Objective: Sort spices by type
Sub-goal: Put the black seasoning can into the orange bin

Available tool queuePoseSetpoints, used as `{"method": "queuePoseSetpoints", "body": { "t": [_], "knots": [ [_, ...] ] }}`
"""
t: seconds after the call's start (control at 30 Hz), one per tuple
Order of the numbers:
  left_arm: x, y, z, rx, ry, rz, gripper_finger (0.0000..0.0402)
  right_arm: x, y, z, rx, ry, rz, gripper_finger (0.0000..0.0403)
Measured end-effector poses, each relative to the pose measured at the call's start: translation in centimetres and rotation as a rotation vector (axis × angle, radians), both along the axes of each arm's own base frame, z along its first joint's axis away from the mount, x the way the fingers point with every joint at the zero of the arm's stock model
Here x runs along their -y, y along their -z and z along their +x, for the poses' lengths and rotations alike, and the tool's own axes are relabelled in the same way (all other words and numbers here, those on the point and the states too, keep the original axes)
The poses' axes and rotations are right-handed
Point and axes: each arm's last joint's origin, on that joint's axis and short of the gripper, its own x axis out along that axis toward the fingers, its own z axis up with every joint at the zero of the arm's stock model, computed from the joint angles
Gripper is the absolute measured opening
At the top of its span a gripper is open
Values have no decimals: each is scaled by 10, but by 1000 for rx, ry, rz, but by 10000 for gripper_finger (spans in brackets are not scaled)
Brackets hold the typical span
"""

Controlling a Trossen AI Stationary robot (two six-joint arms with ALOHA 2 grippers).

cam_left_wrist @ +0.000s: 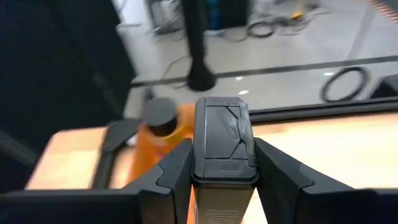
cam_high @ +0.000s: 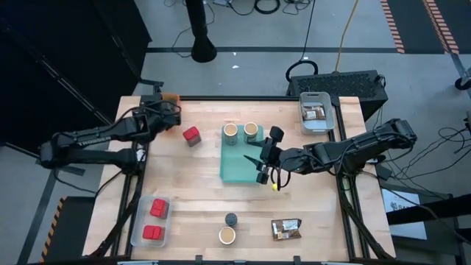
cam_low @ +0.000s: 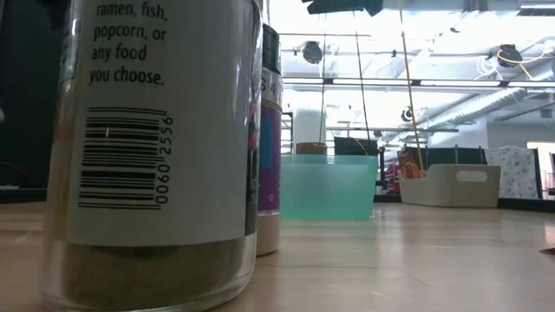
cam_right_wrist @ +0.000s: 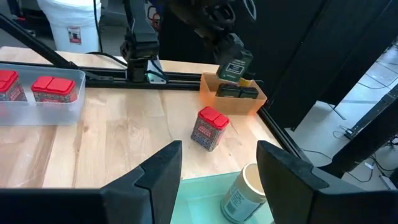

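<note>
Closest to the lens in the low view sat a glass spice jar (cam_low: 156,147) w/ paper label & barcode, tan powder at its base. Going left to right in the high view: our left gripper (cam_high: 166,112) hung over the orange bin (cam_high: 171,98) at the table's far-left corner, fingers (cam_left_wrist: 283,171) clamped on a dark lidded jar (cam_left_wrist: 222,146), held tilted, long axis well off vertical, ahead of the coming drop into the bin, which already held dark jars (cam_right_wrist: 236,92). Near-left, a clear tray (cam_high: 140,231) held 2 red boxes (cam_high: 155,221). One loose red box (cam_high: 191,135), square & tin-like, lay just right of the left gripper, nearer it than the right. Teal tray (cam_high: 234,165) carried 2 round tan jars (cam_high: 241,131). Our right gripper (cam_high: 263,158) hovered over that tray, part open & empty. Far-right, a pale bin (cam_high: 330,118) held brown packets (cam_high: 314,113); another packet (cam_high: 285,228) lay near the front edge.
</note>
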Motion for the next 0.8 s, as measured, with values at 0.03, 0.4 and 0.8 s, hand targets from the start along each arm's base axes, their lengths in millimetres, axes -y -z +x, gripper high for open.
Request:
{"method": "queuePoseSetpoints", "body": {
  "t": [0.03, 0.4, 0.8],
  "knots": [
    [-2, 1, -3, -7, -26, -10, 140, 0, 0, 0, -2, 0, -1, 190],
    [-14, 11, -20, -83, -162, -47, 140, 0, 6, -1, -22, 0, -6, 190],
    [-19, 43, -18, -54, -131, -27, 140, 0, 6, -1, -27, -1, -11, 190]
  ]
}}
